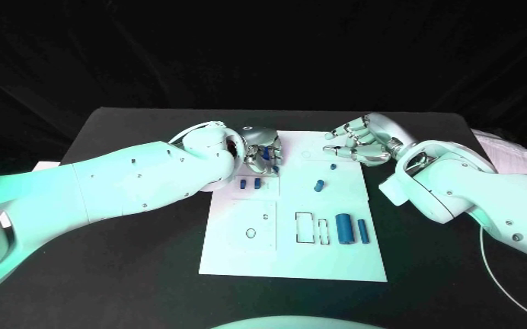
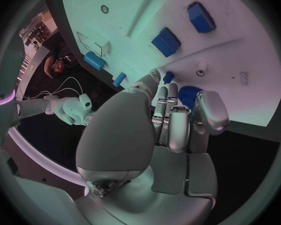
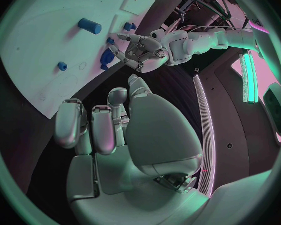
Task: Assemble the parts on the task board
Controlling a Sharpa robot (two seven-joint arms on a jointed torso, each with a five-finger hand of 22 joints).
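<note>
My left hand (image 1: 261,151) is sitting at the upper left part of the board (image 1: 253,257), just above centre in the head frame, fingers pointing down at the white surface. In the left wrist view the fingers (image 2: 173,116) are bunching near a blue part (image 2: 189,96), with a fingertip touching a small blue peg (image 2: 168,77). I am reaching for that blue part, though most of it is hiding behind the fingers. The right wrist view is showing the same hand (image 3: 140,52) with blue by its fingers.

My right hand (image 1: 362,141) is hovering at the board's upper right corner, right of centre in the head frame, fingers curling loosely and apart, holding nothing. In its own wrist view the fingers (image 3: 103,127) are hanging over black table (image 1: 132,268), apart from the board.

Parts on the board, head frame:
- two small blue blocks (image 1: 250,183) lying side by side just below my left hand
- one small blue peg (image 1: 320,186) lying near the middle, and a tiny one (image 1: 332,167) above it
- two blue cylinders (image 1: 352,228) lying side by side at lower right, beside black outline slots (image 1: 312,228)
</note>
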